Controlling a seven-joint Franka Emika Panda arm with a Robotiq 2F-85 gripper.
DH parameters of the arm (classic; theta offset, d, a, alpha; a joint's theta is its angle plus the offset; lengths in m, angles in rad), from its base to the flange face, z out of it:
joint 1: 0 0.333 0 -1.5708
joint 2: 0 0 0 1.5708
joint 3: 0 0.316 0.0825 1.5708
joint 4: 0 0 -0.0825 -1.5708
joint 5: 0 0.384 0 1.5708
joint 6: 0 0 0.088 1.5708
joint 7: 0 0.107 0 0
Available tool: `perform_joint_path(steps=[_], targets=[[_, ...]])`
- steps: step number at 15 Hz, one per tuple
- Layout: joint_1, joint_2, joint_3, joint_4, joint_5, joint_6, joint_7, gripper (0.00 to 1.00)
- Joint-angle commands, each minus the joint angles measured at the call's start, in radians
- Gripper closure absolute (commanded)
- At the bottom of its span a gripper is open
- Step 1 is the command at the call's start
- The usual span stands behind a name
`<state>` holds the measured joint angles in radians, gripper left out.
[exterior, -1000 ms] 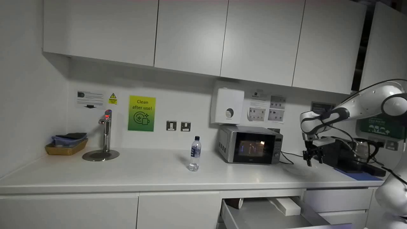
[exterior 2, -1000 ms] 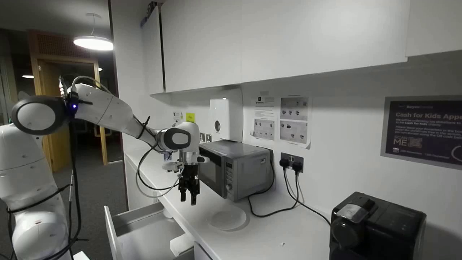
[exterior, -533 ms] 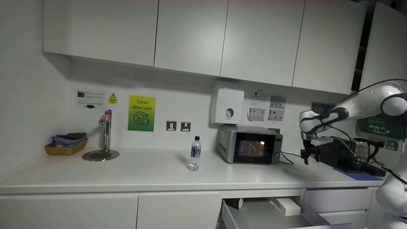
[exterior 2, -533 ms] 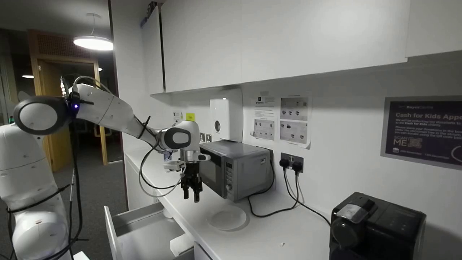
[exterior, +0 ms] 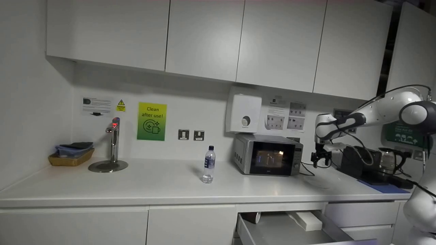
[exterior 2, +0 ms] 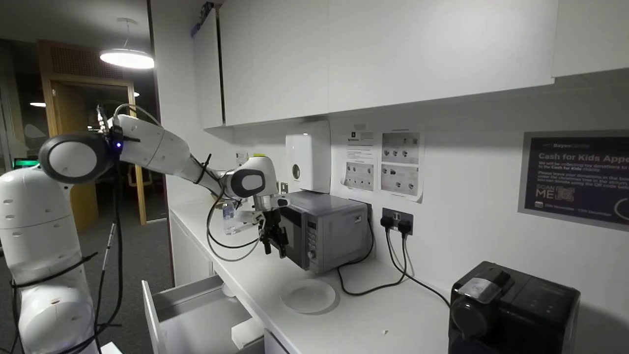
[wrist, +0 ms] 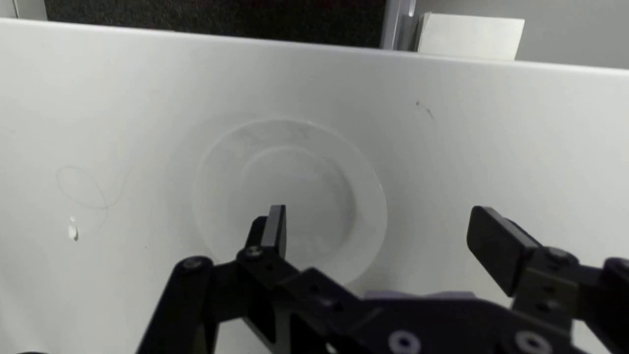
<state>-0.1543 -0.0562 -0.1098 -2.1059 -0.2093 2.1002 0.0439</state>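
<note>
Round white plate (wrist: 304,184) is apparently steadied by the flat white countertop (wrist: 467,128), while nothing is held by the wide-spread black two-fingered gripper (wrist: 378,216) above.

The two-fingered gripper (wrist: 382,223) is black, the round plate (wrist: 300,191) plain white, the rectangular poster (exterior: 152,121) yellow fading to green.

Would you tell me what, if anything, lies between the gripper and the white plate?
Nothing shows: in an exterior view, open air separates the gripper from the white plate on the counter.
</note>
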Motion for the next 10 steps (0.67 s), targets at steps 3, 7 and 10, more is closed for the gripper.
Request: perform_joint_path(steps=[3,7,10], targets=[[0.03,0.093,0.005,0.172,0.049,0.018,-0.01,0.0],[0.051,0.161,0.018,0.296,0.065,-0.004,-0.013,0.0],[0.064,0.207,0.027,0.388,0.091,-0.027,-0.021,0.0]])
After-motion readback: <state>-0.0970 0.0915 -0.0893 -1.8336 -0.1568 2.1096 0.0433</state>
